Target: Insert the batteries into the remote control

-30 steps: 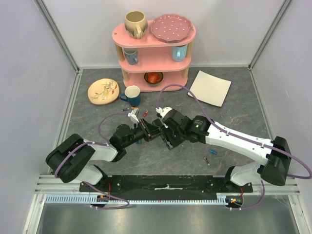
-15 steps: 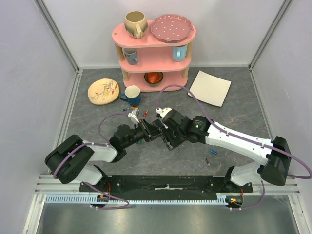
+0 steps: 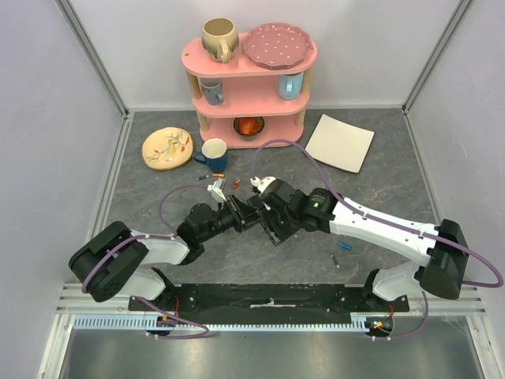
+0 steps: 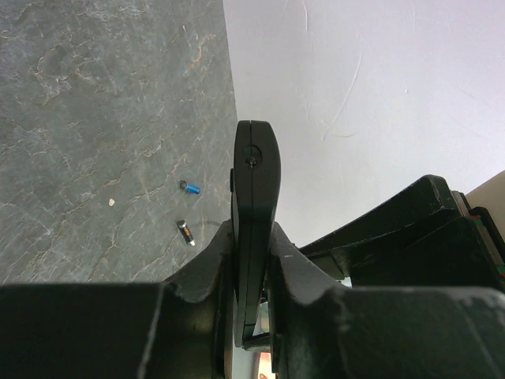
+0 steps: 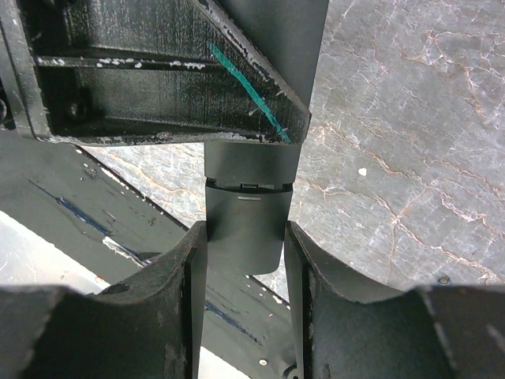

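Landmark: blue ceramic mug (image 3: 215,152), upright on the grey stone-patterned table (image 3: 150,213).

Slim flat black remote control (image 4: 254,181): held between both arms on the near side of the mug, a little to its right. Both ends hang free and it does not touch the table. The left wrist view shows it edge-on. The right wrist view shows its flat face (image 5: 245,225) with a seam running across it. I cannot tell whether the part below the seam is the back cover.

Left gripper (image 4: 254,249): its fingers (image 4: 207,268) are pressed hard against the two broad faces of the remote control, pinching it, with no gap visible.

Right gripper (image 5: 245,253): its fingers (image 5: 192,272) are part-spread and sit against the two narrow edges of the remote control, below the seam, clamping it. It reaches down from above, roughly square to the level left gripper.

Loose batteries:
- Two small orange-red batteries (image 3: 218,174) lie on the table just on the near side of the mug.
- A small blue battery (image 3: 345,246) and a dark battery (image 3: 334,260) lie near each other, well apart from the mug on its near-right side. Both also show in the left wrist view.

Other items: a yellow patterned plate (image 3: 166,148) lies just left of the mug. A pink three-tier shelf (image 3: 251,75) stands behind it.
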Controlling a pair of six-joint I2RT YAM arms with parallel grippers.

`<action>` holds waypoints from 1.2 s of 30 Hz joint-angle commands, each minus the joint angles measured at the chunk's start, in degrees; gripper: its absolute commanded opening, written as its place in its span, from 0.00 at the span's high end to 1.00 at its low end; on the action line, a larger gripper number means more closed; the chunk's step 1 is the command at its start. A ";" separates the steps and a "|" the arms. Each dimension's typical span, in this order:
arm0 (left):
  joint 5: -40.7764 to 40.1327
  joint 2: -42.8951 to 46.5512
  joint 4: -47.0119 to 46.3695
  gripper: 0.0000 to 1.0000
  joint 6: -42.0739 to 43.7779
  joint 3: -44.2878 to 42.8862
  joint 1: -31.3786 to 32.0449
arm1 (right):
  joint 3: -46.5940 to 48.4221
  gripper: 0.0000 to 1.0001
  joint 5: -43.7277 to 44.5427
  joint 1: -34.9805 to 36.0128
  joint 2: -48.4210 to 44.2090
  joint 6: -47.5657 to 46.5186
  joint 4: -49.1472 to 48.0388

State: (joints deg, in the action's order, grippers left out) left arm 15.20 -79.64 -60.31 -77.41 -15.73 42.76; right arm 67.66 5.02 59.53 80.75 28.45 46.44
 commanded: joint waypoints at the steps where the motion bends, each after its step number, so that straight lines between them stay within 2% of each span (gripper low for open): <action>1: 2.82 3.70 -10.26 0.98 -2.22 -1.59 1.80 | 0.98 0.89 1.93 0.15 1.78 -0.94 -0.29; 36: 2.03 4.14 -9.47 0.98 -1.78 -1.59 5.14 | 4.24 0.90 4.74 -2.31 3.10 -2.17 -1.26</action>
State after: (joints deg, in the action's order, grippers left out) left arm 11.38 -78.56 -59.11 -76.84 -15.68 45.19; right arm 69.80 5.37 59.05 82.28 27.40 49.08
